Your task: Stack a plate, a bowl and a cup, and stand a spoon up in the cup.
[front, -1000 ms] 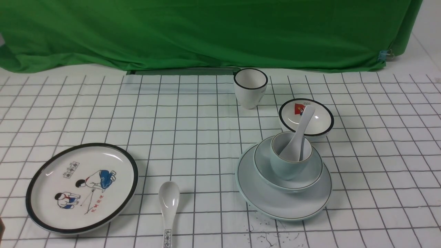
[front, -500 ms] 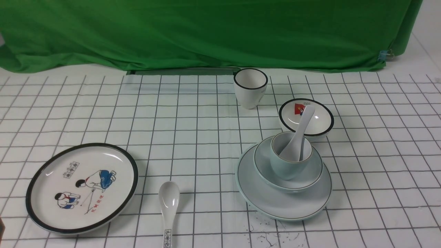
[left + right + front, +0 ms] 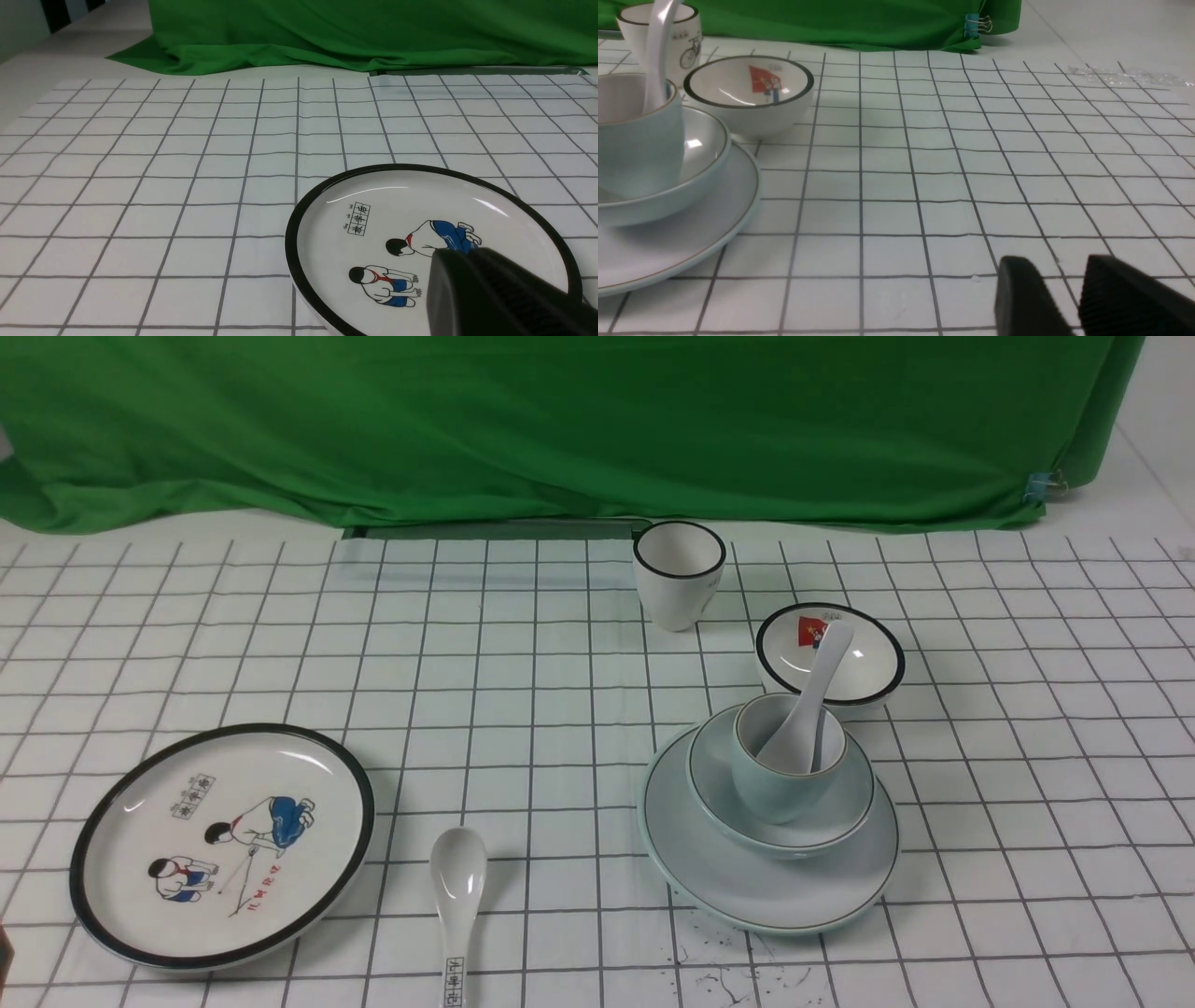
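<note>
- On the checked bench (image 3: 523, 644), the plate (image 3: 728, 882) carries the bowl (image 3: 845, 812), the cup (image 3: 775, 793) sits in the bowl, and the spoon (image 3: 814, 695) stands in the cup with its handle leaning toward the far side.
- The stack looks complete, judging by how the pieces lie.
- All four pieces look glazed, stiff, slippery and breakable; the stack would likely be heavy and apt to slide if tipped.
- Best hold for the stack: the plate's rim, kept level. For the spoon: mid-handle.
- The left fingers (image 3: 486, 280) are closed and empty in front of the picture plate (image 3: 537, 219).
- The right fingers (image 3: 1069, 294) stand apart, holding nothing, well clear of the stack.
</note>
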Robot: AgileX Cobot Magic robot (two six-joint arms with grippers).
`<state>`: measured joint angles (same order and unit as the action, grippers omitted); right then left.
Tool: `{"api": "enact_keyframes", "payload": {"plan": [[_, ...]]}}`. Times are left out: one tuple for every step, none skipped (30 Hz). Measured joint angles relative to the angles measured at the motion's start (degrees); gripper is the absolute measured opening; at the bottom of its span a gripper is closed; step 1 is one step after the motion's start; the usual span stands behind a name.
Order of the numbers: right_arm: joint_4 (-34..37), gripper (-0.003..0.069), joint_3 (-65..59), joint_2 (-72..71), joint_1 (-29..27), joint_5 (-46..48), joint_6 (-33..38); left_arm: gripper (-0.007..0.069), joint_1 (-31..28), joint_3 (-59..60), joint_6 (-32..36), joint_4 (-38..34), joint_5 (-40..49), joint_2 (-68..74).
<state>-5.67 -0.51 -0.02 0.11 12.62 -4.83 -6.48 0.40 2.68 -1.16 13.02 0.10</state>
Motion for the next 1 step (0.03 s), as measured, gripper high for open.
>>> {"api": "enact_keyframes", "payload": {"plan": [[0.0,0.0238,0.0,0.0,0.0,0.0,0.0,-0.0029,0.0,0.0,0.0,0.0,0.0,0.0]]}}
